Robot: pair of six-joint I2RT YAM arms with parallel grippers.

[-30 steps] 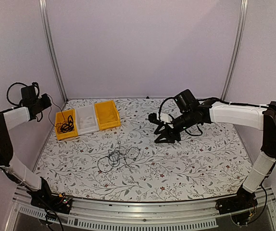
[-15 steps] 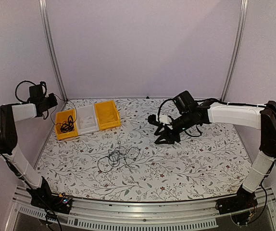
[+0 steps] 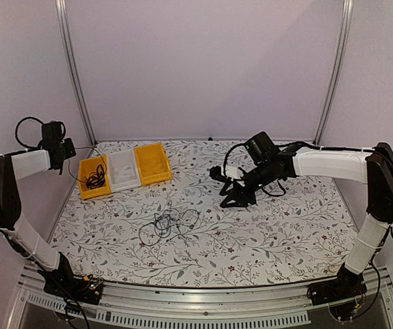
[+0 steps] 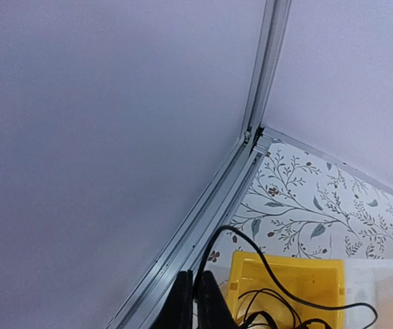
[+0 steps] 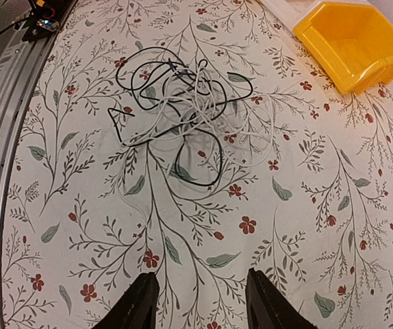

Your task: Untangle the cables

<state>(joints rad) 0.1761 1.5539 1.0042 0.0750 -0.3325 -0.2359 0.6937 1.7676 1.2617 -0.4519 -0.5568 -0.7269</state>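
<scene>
Now | left gripper (image 4: 195, 281) pinched on thin black cable (image 4: 231, 228) | right gripper (image 5: 200, 281) agape | loose wiry tangle (image 5: 176, 116) on floral cloth (image 5: 333, 226)

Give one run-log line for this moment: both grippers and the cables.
left gripper: shut on cable trailing into leftmost bin | right gripper: open, empty, above table | tangle: on table, untouched

Top view looks down from high behind over the whole table (image 3: 285, 233). Left wrist faces a corner (image 4: 255, 137); right wrist, close, looks down — sharing the cables (image 5: 176, 116) at top view's centre.
</scene>
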